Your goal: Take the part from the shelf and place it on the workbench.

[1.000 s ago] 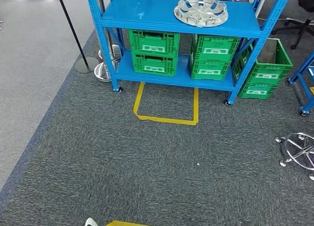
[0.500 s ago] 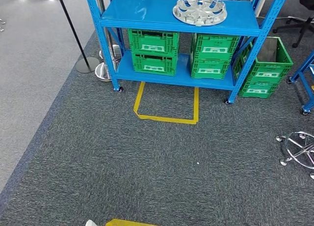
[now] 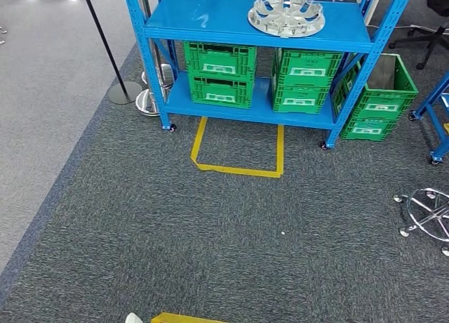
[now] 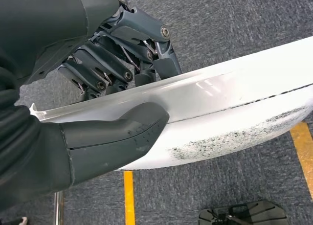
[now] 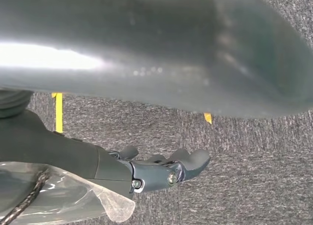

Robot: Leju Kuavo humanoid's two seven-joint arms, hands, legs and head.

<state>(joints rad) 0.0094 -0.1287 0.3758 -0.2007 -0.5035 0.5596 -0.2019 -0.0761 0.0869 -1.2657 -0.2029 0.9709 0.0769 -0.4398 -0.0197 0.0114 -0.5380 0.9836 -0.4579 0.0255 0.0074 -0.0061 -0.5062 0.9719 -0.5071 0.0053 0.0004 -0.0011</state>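
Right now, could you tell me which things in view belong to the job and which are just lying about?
Job: white curved panel in the left hand; blue metal shelf.
Lying about: round silver wheel cover; green plastic crates; yellow floor tape; chrome chair base; black stanchion pole.

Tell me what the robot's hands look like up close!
The left hand has a thick, smooth dark grey thumb and thinner dark fingers built from metal links with small round screws. A dark ribbed cover sits behind it. The right hand is the same dark grey, with screws showing on its fingers. Clear plastic wrap and a black braided cable sit by its wrist.
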